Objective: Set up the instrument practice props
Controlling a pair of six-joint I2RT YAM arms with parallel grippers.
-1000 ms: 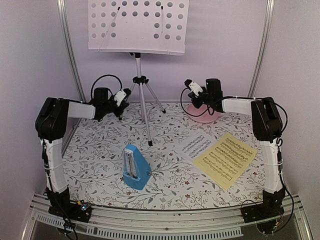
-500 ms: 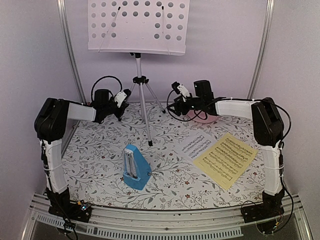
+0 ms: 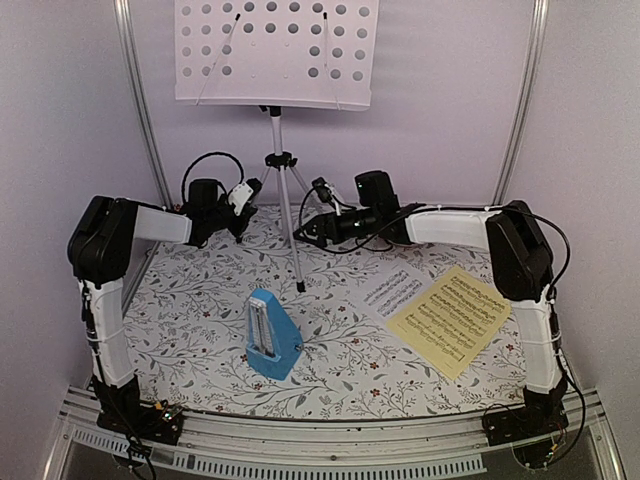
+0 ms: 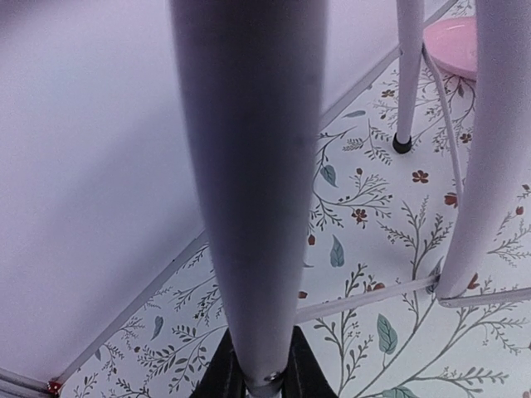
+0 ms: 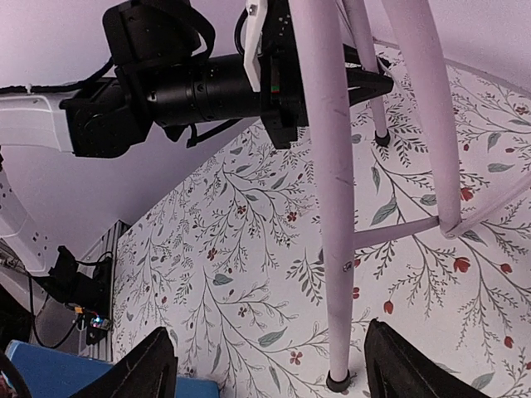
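The music stand [image 3: 260, 88], far centre on the desk [image 3: 200, 300], looks light and top-heavy, best held low on its stiff, slick legs [image 3: 292, 235]: left jaws clench one, right jaws gape just short of another

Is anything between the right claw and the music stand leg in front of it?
Nothing visible. The right claw is open, and a leg of the music stand stands just ahead of its gap, with only tablecloth around.

1. A pale stand leg [image 4: 249, 191] fills the middle, clamped at the bottom between the left gripper's [image 4: 261, 377] dark fingers [image 4: 217, 373].
2. Two further legs [image 4: 489, 166] stand on flowered cloth [image 4: 365, 274].
3. A pink plate [image 4: 452, 41] lies top right.
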